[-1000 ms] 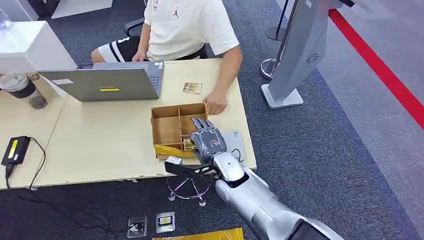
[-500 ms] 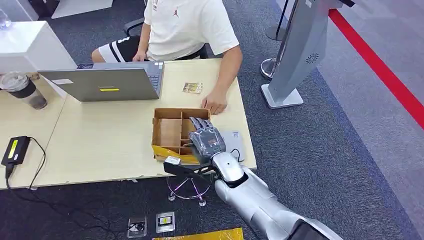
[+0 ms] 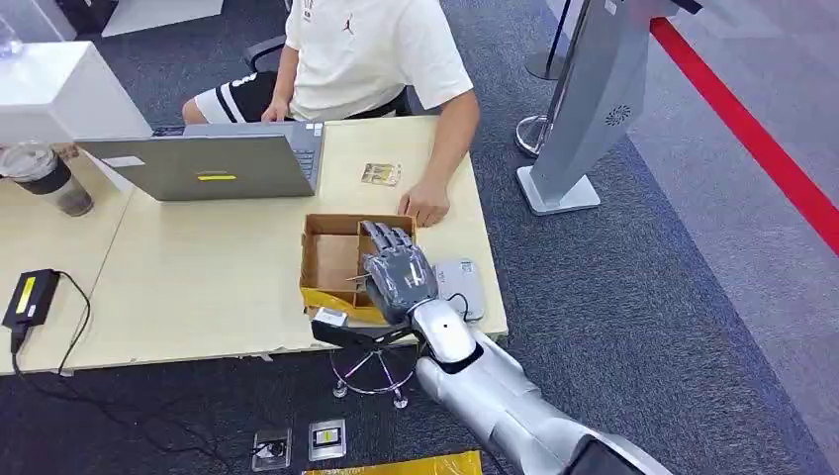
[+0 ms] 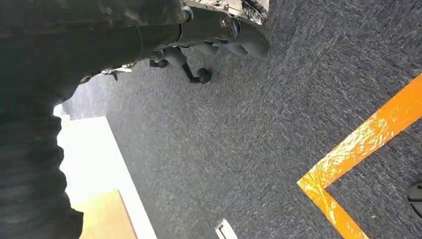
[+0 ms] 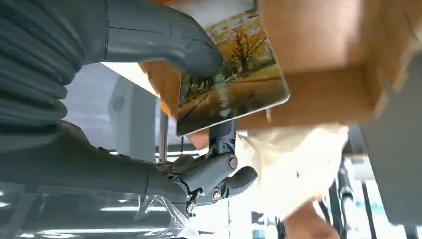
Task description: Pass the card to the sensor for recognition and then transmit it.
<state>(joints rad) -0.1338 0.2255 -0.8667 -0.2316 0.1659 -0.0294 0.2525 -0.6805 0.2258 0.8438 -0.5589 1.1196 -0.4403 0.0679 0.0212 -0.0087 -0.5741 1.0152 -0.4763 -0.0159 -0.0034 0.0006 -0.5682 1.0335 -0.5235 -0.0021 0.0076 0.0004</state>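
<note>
Thumb (image 5: 164,42) on the printed face of the card (image 5: 231,82), dark fingers (image 5: 219,174) behind it: right hand (image 3: 396,272) has it in a pinch, held near one edge, most of the card sticking out past the fingertips. Left hand: open in the left wrist view.

Card sits over the cardboard box (image 3: 331,259) with dividers, right at its wall in the right wrist view.

Risks, my read:
- Edge pinch is shallow; card could pivot or slip if it clips a divider or the box wall on the way out.
- Box is light and may drag with the hand.
- Grey sensor pad (image 3: 461,285) is just beside the box on the desk (image 3: 198,287); a tilted card may not read.
- Person's hand (image 3: 427,208) rests near the box, collision possible.
</note>
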